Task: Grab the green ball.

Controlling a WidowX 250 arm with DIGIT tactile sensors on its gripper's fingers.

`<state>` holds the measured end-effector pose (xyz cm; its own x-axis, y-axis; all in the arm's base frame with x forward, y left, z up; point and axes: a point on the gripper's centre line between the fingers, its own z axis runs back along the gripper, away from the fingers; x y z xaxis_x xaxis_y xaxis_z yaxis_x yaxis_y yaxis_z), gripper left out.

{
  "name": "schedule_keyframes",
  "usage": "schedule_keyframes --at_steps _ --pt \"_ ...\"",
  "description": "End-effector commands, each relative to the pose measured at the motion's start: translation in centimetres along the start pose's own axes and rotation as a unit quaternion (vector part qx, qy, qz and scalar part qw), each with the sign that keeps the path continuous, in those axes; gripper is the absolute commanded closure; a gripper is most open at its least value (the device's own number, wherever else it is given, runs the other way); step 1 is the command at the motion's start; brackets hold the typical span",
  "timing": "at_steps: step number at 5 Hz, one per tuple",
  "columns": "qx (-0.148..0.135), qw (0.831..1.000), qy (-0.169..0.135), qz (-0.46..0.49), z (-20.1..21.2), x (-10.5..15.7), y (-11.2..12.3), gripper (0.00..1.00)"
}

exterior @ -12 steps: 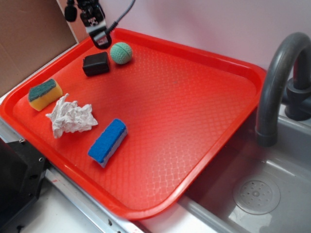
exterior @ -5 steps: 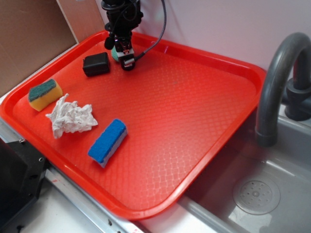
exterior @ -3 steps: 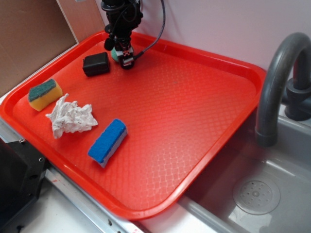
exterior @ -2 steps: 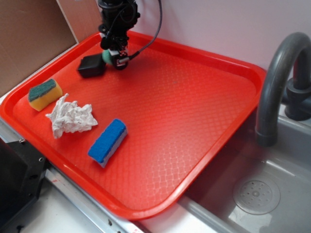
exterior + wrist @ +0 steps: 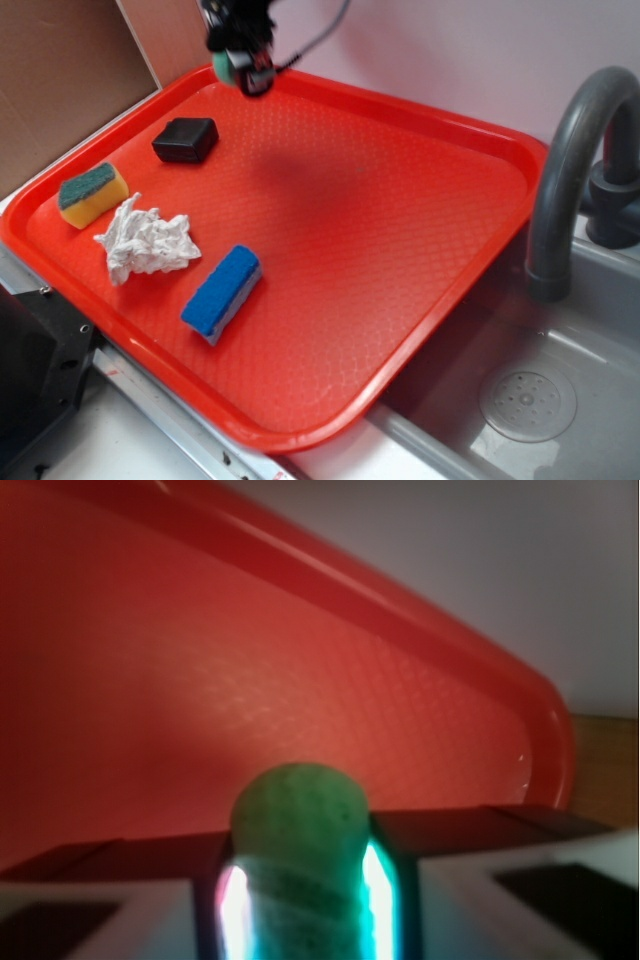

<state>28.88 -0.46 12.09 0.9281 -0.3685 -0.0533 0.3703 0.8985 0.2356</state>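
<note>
The green ball [image 5: 300, 850] fills the gap between my two fingers in the wrist view, squeezed narrow by them. In the exterior view my gripper [image 5: 240, 70] hangs blurred above the far left rim of the red tray [image 5: 400, 190], shut on the ball, of which only a sliver [image 5: 222, 68] shows at its left side. The ball is lifted off the tray floor.
On the tray lie a black block [image 5: 185, 140], a yellow sponge with a green top [image 5: 92, 194], a crumpled white paper [image 5: 146, 240] and a blue sponge [image 5: 222, 291]. A grey faucet [image 5: 575, 170] and sink [image 5: 520, 400] are at the right. A brown board [image 5: 60, 80] stands at the left.
My gripper came down over the ball, shut on it and has risen with it towards the tray's far rim. The black block was pushed to the left and turned.
</note>
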Motion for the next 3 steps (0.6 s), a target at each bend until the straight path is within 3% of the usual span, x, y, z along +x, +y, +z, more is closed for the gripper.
schedule_keyframes --at_steps 1,2,3 --pt "-0.103 0.975 -0.080 0.178 6.8 -0.2 -3.5 1.00" --pt "-0.082 0.976 -0.073 0.188 5.9 0.2 -5.2 1.00" --pt "-0.110 0.975 -0.075 0.178 4.7 0.2 -5.0 1.00"
